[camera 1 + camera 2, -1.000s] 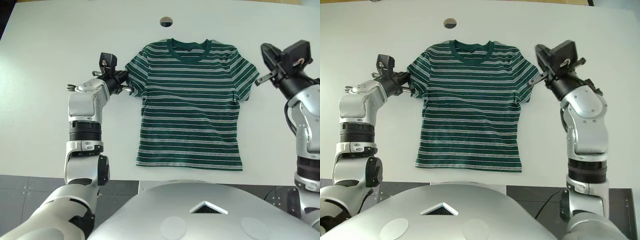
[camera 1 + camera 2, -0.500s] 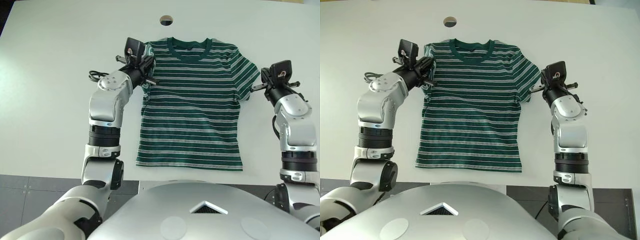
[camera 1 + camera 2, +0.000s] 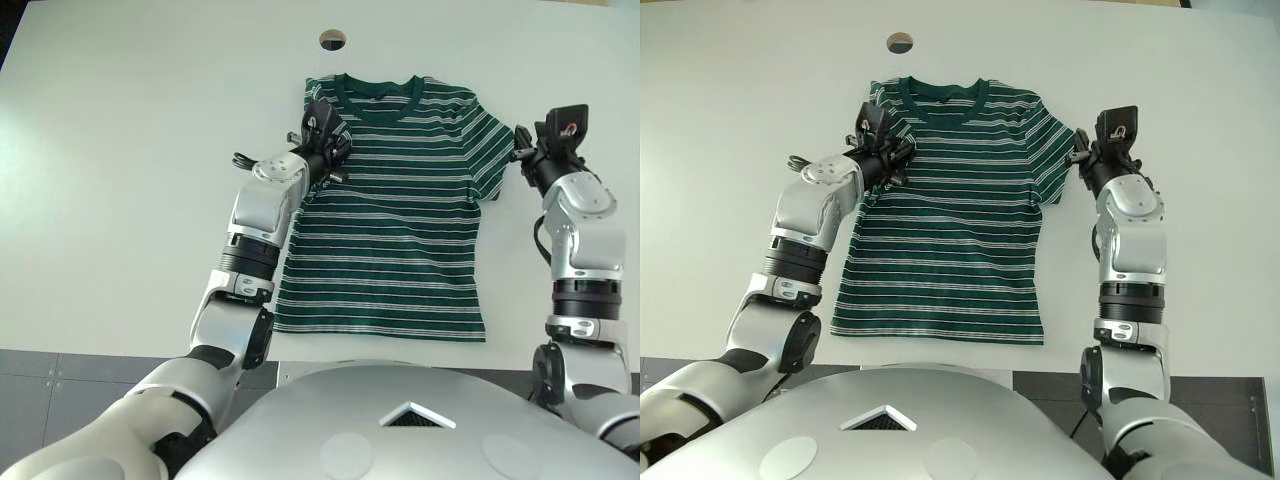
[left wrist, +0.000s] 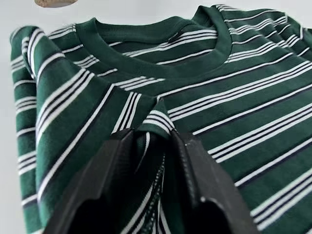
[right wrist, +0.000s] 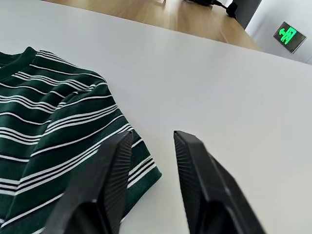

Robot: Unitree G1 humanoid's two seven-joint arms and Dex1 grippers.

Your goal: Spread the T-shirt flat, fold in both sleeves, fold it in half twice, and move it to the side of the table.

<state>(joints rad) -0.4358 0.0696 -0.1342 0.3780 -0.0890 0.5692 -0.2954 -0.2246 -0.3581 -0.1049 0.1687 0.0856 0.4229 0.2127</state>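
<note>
**Item:** T-shirt (image 3: 390,220), green with white stripes, laid flat on the table (image 3: 120,150).

**Left sleeve** (image 4: 58,97): lifted from its outspread place of a second ago and carried inward onto the T-shirt's chest, just beside the collar (image 3: 378,92). The first sleeve fold is judged nearly done, with release outstanding.

**Left gripper** (image 4: 153,139): opening to release the left sleeve's hem.

**Right gripper** (image 5: 153,138): brought in from well off the T-shirt to just beside the right sleeve (image 3: 493,150). Fingers are parted and nothing is held. That fold is judged not yet begun.

Head stereo looking down, wrists near T-shirt (image 3: 385,200)
</note>
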